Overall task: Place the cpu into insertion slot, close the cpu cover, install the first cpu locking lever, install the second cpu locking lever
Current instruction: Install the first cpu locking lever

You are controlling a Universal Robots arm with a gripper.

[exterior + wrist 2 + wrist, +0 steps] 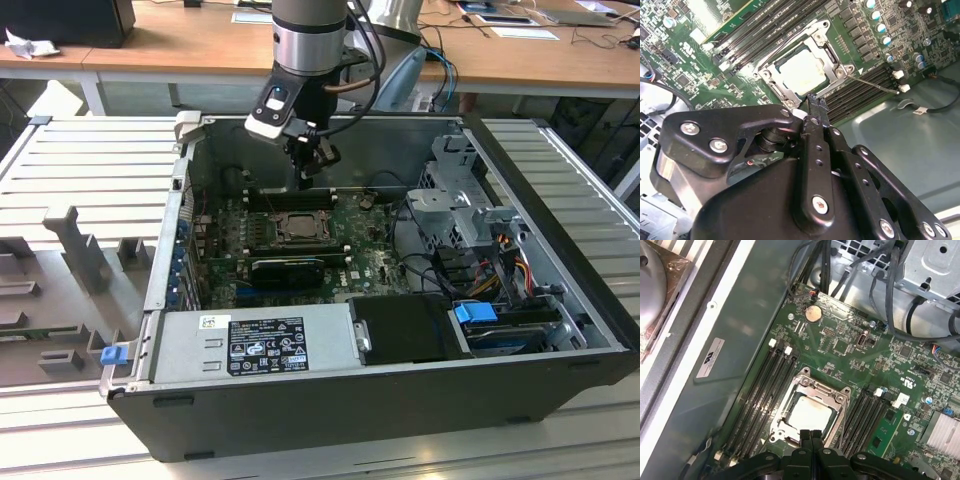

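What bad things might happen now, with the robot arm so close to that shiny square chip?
1. The end effector hangs close above the edge of the cpu cover. If it comes down crooked, its closed tips might scrape the cpu or the green board.
2. A thin locking lever sticks out loose beside the cover. A slipped push might bend it or let it spring back.

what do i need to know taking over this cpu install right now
The end effector is shut, holds nothing and hovers at the socket's edge.
The cpu sits in the insertion slot.
The cpu cover is down, framing the cpu.
Done, by the look of it: placing, closing the cover.
Left: the locking levers. In the second wrist view one lever rod sticks out free beside the socket.
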